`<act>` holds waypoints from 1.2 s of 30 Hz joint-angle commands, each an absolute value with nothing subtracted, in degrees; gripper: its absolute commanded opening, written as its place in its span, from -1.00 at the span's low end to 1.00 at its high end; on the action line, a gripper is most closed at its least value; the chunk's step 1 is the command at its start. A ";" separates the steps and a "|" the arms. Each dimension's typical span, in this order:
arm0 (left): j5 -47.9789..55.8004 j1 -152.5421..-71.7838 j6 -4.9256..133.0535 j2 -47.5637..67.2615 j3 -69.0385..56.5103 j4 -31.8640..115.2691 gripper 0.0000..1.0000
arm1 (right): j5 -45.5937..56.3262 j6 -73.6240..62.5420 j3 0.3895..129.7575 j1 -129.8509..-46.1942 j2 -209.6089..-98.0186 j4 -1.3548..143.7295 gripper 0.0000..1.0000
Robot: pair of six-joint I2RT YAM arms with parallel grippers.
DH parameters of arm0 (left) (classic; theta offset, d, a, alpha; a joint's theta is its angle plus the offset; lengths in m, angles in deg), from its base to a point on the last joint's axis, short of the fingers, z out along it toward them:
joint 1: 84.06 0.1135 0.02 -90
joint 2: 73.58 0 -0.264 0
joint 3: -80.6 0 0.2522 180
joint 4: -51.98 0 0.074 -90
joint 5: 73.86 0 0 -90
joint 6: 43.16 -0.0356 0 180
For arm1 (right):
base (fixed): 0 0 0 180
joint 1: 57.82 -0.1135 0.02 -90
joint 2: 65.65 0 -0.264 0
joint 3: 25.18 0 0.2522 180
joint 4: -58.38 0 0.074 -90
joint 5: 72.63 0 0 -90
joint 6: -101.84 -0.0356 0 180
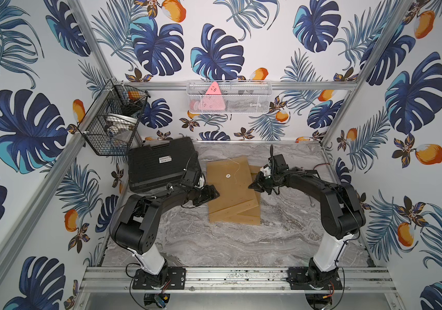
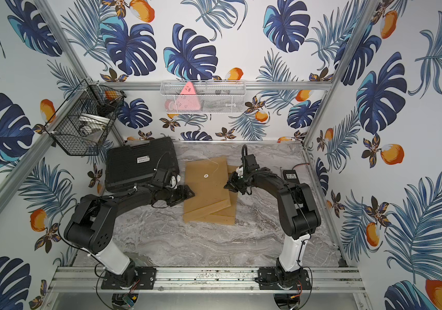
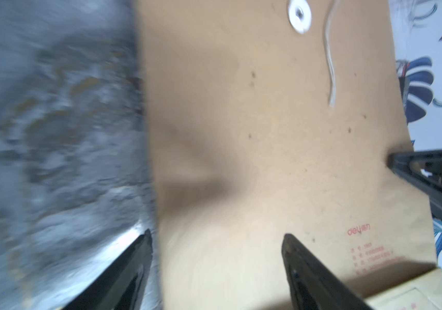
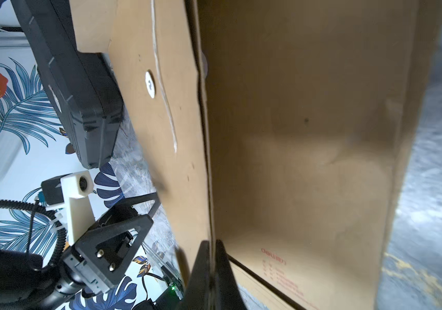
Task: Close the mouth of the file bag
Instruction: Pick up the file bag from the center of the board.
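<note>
A: Where is the file bag (image 1: 230, 188)?

B: On the table (image 1: 214, 241), between the two arms, its right side lifted. Its long axis runs away from the arm bases, and the end with the white button (image 1: 227, 176) and loose string (image 1: 237, 167) is the far one.

A: And the grippers?

B: The right gripper (image 4: 210, 245) is pinched shut on the bag's right edge. The left gripper (image 3: 217, 236) is wide open and holds nothing. It straddles the left edge, one finger over the table and one over the paper.

A: Which arm is nearer the mouth?

B: I'd say the right, though both sit around the bag's middle, so either must reach farther away.

A: Anything in the way?

B: A black case (image 1: 160, 166) lies just beside the left arm, and a second bag (image 1: 246, 217) lies underneath, askew.
</note>
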State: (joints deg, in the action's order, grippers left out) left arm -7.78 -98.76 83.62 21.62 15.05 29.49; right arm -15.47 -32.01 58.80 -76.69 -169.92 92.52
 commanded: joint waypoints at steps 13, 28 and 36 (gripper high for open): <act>-8.28 -102.15 85.69 28.82 12.60 34.97 0.84 | -9.32 -31.83 50.08 -75.56 -157.32 97.45 -1.00; -6.76 -115.87 94.66 44.79 -3.97 41.26 0.92 | 7.96 -23.43 57.47 -67.47 -148.72 113.52 -1.00; -5.83 -114.36 95.25 35.25 1.58 38.49 0.92 | -1.77 -19.81 58.98 -67.37 -147.90 112.01 -1.00</act>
